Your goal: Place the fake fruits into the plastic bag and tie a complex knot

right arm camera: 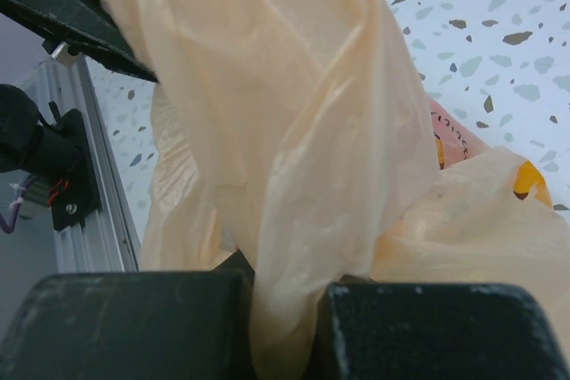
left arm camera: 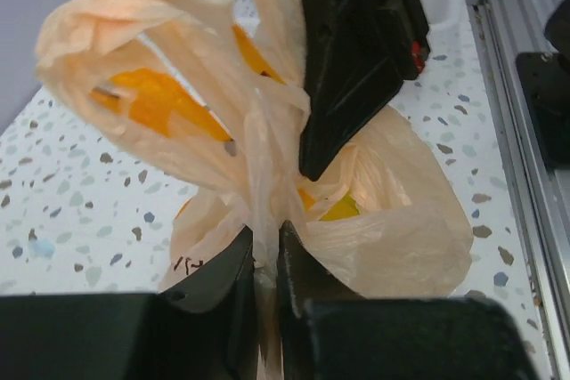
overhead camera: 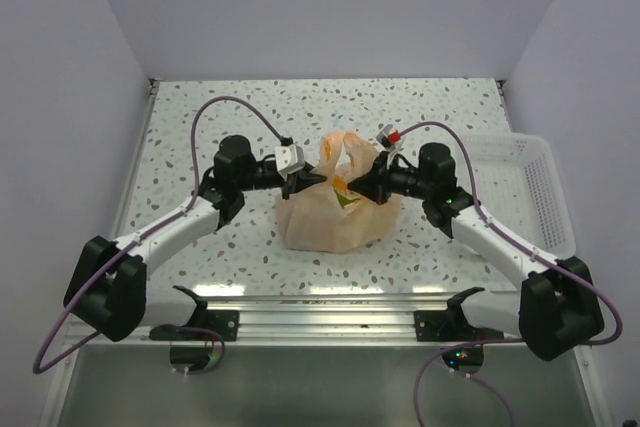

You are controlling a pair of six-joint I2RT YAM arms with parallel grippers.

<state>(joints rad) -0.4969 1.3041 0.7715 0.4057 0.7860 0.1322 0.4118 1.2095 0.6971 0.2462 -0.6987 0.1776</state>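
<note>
The pale orange plastic bag [overhead camera: 335,219] sits mid-table between both arms, its two handle loops [overhead camera: 345,147] standing up. Fake fruits show only as yellow and green patches in the bag's open mouth. My left gripper [overhead camera: 312,183] [left arm camera: 265,251] is shut on a thin gathered strip of the bag's handle plastic. My right gripper [overhead camera: 356,188] [right arm camera: 289,309] is shut on a wider fold of handle plastic from the other side, and one of its fingers [left arm camera: 347,68] shows in the left wrist view. The handles stand apart, with the bag's open mouth between the grippers [left arm camera: 260,117].
A white perforated basket [overhead camera: 525,187] stands at the right edge of the speckled table [overhead camera: 200,127]. An aluminium rail [overhead camera: 330,302] with the arm bases runs along the near edge. White walls close in the left, back and right.
</note>
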